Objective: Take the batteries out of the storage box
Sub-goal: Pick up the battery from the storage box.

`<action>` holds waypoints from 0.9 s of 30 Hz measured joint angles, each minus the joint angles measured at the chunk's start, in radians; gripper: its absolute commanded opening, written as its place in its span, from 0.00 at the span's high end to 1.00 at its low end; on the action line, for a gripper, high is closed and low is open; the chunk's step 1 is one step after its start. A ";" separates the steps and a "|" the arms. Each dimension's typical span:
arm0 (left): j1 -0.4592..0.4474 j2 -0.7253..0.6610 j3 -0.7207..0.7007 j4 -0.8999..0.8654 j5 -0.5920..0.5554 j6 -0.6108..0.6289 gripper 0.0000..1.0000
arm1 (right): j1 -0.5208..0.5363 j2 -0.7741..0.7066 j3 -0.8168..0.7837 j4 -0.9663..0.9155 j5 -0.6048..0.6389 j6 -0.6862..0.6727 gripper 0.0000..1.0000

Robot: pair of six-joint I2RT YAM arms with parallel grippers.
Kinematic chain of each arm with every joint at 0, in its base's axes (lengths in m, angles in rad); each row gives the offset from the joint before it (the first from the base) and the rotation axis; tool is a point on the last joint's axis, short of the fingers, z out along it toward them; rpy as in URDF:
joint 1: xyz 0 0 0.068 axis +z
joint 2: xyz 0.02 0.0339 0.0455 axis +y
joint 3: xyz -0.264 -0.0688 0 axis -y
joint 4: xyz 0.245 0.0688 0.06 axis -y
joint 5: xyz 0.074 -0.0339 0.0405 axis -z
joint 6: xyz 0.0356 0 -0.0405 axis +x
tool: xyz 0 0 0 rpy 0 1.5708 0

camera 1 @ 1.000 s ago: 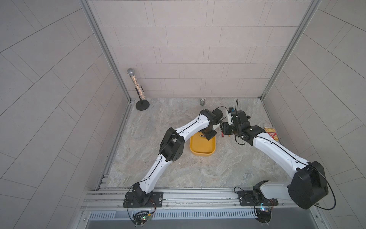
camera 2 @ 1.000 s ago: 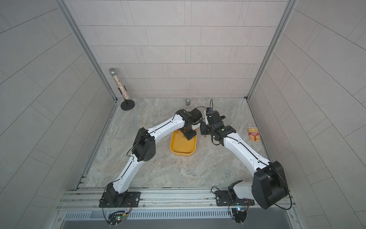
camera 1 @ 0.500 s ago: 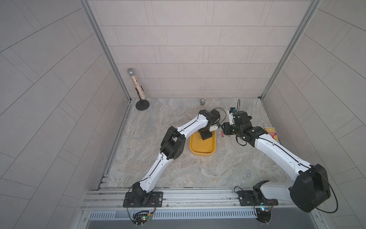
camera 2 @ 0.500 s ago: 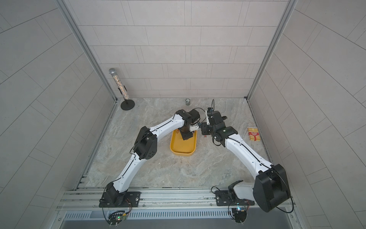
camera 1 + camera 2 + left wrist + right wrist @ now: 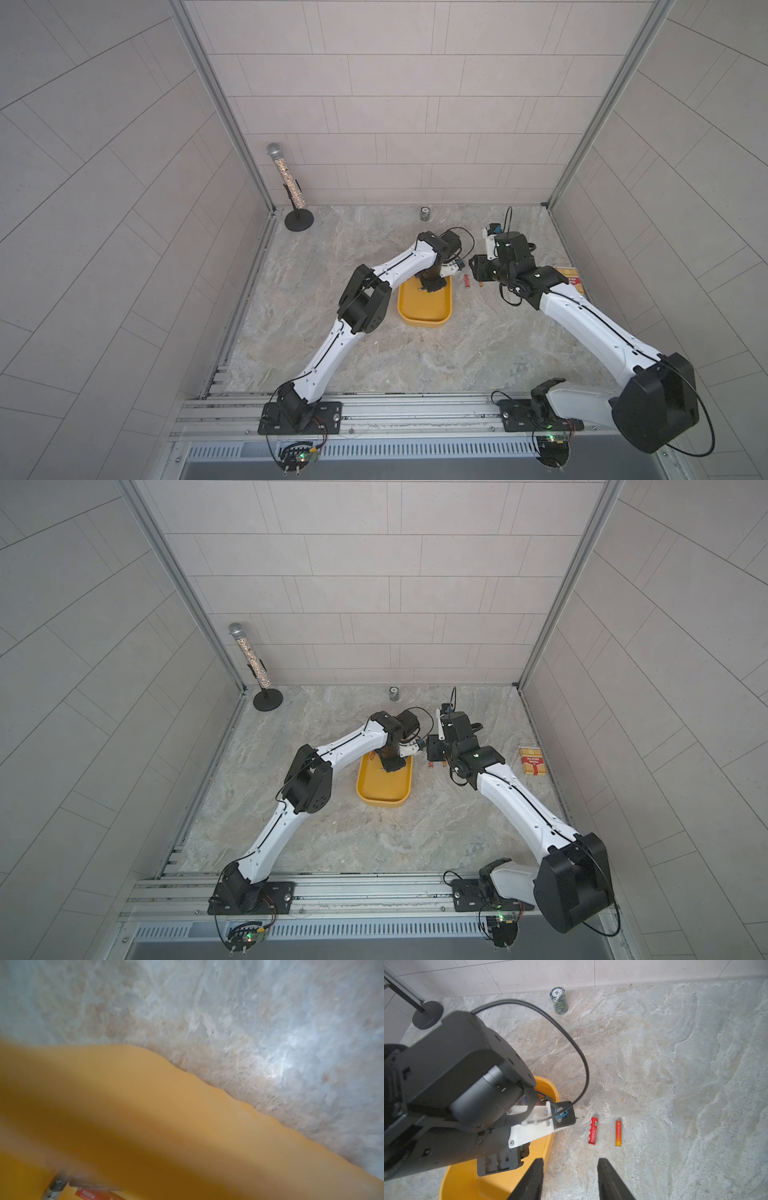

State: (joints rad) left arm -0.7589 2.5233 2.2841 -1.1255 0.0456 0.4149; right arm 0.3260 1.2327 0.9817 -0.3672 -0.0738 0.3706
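Note:
The storage box (image 5: 424,309) is a shallow yellow tray in the middle of the table, seen in both top views (image 5: 384,789). My left gripper (image 5: 432,286) reaches straight down into its far end and is shut. Its fingers are hidden, so I cannot tell if anything is between them. The left wrist view shows the tray's wall (image 5: 145,1126) and a red-labelled battery (image 5: 89,1195) at the picture's edge. Two batteries lie on the table right of the tray, a red one (image 5: 593,1130) and an orange one (image 5: 618,1133). My right gripper (image 5: 571,1162) hangs open and empty just short of them.
A small can (image 5: 424,214) stands by the back wall. A glittery microphone on a black stand (image 5: 298,219) fills the back left corner. A red-and-yellow striped packet (image 5: 571,279) lies near the right wall. The left wrist's cable (image 5: 581,1064) loops above the tray's far end.
The left gripper has closed inside the far end of the tray. Both arms have barely shifted, and the two batteries on the table lie where they were.

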 measured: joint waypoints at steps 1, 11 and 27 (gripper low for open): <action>0.000 -0.001 -0.001 0.001 0.001 -0.008 0.95 | -0.002 -0.006 -0.002 -0.001 0.002 0.000 0.53; 0.018 -0.097 -0.055 0.007 0.022 -0.161 1.00 | -0.008 -0.044 -0.025 -0.005 0.013 0.001 0.53; 0.211 -0.586 -0.410 0.106 0.011 -0.510 1.00 | -0.008 -0.059 -0.040 0.001 0.003 0.002 0.53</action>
State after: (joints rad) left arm -0.5476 1.9369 1.8736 -1.0195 0.0570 -0.0948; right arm 0.3176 1.1736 0.9421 -0.3664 -0.0711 0.3721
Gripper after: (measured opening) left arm 0.125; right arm 0.465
